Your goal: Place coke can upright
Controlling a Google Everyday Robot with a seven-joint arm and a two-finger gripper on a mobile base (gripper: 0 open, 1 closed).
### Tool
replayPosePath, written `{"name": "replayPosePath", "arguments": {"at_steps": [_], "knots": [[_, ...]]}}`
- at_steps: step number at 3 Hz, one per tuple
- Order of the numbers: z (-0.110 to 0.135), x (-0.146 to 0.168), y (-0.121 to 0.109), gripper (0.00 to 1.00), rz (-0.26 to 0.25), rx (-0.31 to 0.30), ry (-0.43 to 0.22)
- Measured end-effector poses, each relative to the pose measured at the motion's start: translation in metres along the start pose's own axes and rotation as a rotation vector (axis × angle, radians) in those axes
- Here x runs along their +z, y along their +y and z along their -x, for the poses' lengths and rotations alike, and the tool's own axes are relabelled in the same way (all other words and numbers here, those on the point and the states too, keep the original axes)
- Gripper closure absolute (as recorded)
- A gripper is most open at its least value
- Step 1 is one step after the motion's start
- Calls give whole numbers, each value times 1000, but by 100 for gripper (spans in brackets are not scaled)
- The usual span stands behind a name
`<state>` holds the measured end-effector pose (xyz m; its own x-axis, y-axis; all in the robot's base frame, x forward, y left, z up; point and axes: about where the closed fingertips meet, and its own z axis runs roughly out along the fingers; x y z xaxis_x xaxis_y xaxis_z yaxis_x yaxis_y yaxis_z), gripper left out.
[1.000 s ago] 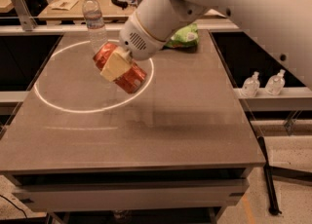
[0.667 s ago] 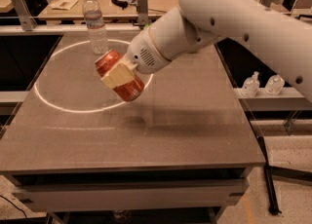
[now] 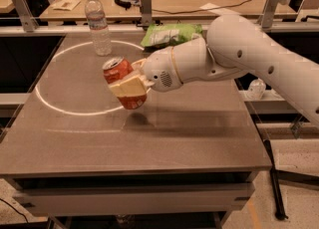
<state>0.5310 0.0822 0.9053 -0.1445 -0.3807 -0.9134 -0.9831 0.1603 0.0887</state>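
- The end effector (image 3: 127, 86) is clamped on the can (image 3: 118, 70), its pale fingers (image 3: 130, 87) wrapped around the can's middle.
- The can hangs above the middle of the surface (image 3: 199, 133), apart from it (a shadow lies just below). It is tilted, with the silver top toward the upper left and the base toward the lower right.
- Risk: if let go at this tilt, the can would likely land on the edge of its base and tip or roll. It needs turning vertical and lowering until the base sits flat.
- Risk: the smooth metal could slip in the grip while the wrist turns, leaving the can askew.
- Risk: a wide swing to the far left could knock the bottle (image 3: 97, 24), though it stands well apart.
- Count: one can, one bottle, one green bag (image 3: 172, 34) at the far edge, one end effector.
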Motion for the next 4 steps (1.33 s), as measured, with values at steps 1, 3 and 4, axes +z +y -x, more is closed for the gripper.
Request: {"name": "replayPosePath", "arguments": {"at_steps": [1, 3, 4], "knots": [[-7, -3, 1, 100, 12, -34, -81], [-27, -11, 4, 100, 1, -35, -182], [-38, -18, 6, 100, -26, -23, -214]]}}
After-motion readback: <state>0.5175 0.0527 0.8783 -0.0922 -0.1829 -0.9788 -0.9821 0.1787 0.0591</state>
